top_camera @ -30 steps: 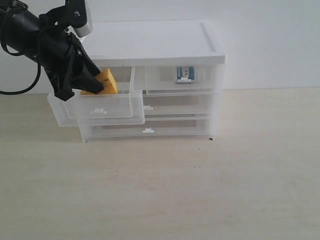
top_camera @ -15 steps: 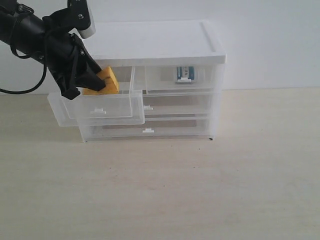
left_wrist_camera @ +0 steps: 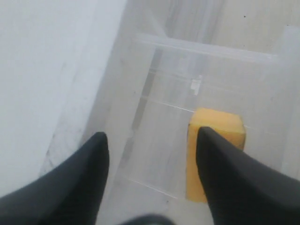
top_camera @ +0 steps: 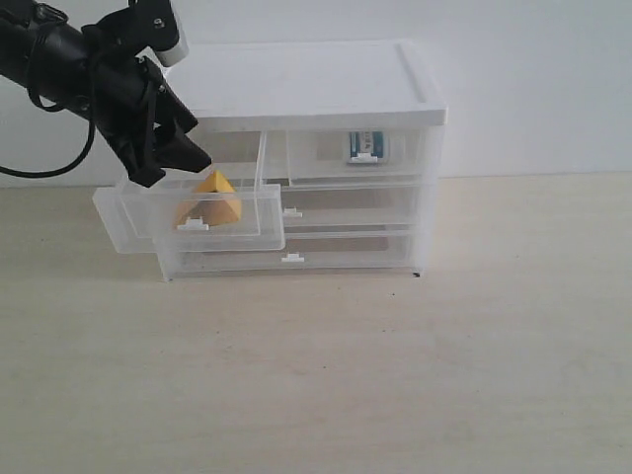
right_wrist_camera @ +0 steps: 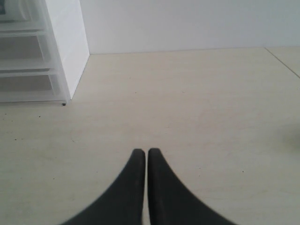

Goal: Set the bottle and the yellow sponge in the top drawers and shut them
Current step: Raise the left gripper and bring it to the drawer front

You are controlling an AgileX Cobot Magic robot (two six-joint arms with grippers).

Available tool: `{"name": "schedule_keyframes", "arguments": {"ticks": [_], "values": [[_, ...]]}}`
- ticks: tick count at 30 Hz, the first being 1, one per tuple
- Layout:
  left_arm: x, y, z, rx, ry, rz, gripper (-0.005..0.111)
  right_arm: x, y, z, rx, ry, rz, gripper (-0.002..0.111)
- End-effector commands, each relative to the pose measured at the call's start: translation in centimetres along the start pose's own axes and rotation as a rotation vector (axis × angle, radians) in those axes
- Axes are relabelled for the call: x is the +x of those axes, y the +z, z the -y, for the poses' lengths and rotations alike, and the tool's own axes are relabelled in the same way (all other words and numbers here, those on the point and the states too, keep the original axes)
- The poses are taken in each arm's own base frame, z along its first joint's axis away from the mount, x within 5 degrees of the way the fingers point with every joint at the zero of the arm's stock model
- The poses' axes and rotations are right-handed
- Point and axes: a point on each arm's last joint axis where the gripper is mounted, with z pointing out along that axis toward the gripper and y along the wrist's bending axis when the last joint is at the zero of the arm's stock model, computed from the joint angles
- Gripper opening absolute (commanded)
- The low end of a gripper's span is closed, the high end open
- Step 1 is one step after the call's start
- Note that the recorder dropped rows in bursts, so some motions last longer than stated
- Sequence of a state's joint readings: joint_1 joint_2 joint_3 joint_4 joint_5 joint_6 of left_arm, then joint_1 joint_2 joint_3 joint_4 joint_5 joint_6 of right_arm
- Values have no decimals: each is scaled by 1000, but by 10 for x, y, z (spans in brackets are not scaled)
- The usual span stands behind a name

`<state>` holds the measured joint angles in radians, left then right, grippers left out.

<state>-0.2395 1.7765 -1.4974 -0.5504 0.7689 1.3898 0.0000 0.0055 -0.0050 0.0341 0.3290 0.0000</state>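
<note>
The yellow sponge point(top_camera: 209, 200) point(left_wrist_camera: 213, 150) lies tilted inside the pulled-out left top drawer point(top_camera: 193, 233). Just above that drawer's back hangs my left gripper point(top_camera: 180, 156) point(left_wrist_camera: 151, 136), open, with nothing between its fingers; the sponge sits below one fingertip point(left_wrist_camera: 206, 140). The bottle point(top_camera: 364, 146) lies inside the right top drawer point(top_camera: 355, 158), which is pushed in. My right gripper point(right_wrist_camera: 142, 152) is shut and empty over bare table, to the right of the cabinet point(right_wrist_camera: 65, 47); it does not show in the exterior view.
The white-topped cabinet point(top_camera: 306, 84) stands against the back wall, with two full-width drawers point(top_camera: 346, 247) pushed in below. Light wooden table point(top_camera: 395, 375) spreads in front and to the right.
My left gripper has opened and let go of the sponge, which dropped into the open left drawer. The gripper has risen slightly.
</note>
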Motion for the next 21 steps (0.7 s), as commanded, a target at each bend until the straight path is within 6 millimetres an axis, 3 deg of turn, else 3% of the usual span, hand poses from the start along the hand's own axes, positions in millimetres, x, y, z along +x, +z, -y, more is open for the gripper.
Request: {"name": "schedule_keyframes", "arguments": {"ticks": [1,6,8,12,13,17,21], "values": [[-8,-10,-6,-45,-27,33,52,1,0,0,2,-2,7,0],[-22,-37,-9,-102,-88,72,50,1,0,0,2,-2,7,0],[-25,-47,-6,-95,-109,72,43,1,0,0,2,-2,7,0],[-26,-63,7,-10,-120,26,8,1,0,0,2,-2,7,0],[-26,-66,11,23,-113,12,5,1,0,0,2,-2,7,0],[-17,-69,29,208,-96,-87,5,1,0,0,2,-2,7,0],[-12,-68,37,277,-96,-126,8,1,0,0,2,-2,7,0]]}}
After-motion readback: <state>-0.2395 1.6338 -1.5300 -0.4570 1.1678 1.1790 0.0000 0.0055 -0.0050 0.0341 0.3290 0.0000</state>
